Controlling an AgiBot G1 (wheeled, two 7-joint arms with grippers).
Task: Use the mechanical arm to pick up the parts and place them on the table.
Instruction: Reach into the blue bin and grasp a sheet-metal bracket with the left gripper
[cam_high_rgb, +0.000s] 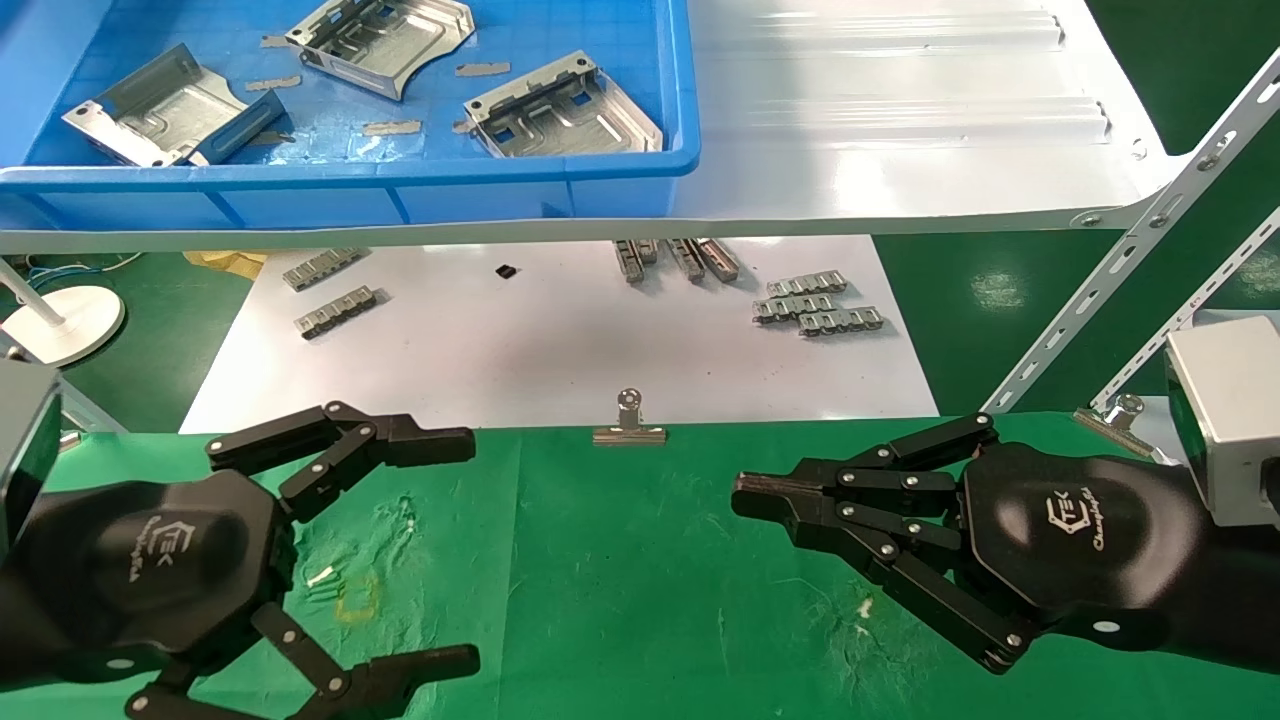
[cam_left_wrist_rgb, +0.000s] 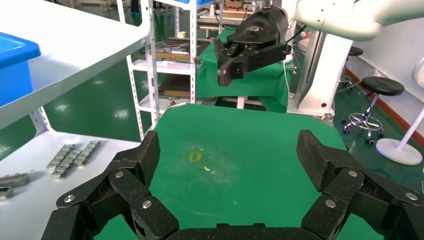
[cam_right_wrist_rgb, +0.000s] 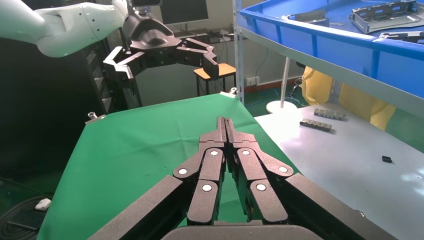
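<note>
Three silver-grey sheet-metal parts lie in a blue bin on the white shelf. All three also show in the right wrist view. My left gripper is open and empty, high over the left of the green table. In its own view the fingers are spread wide over a yellow square mark. My right gripper is shut and empty over the table's right side; its own view shows the fingertips pressed together. Both grippers are well short of the bin.
Small grey chain-like link strips lie on the matte white board below the shelf. A binder clip holds the green cloth's far edge. Slanted perforated shelf struts stand at the right. A white round base sits far left.
</note>
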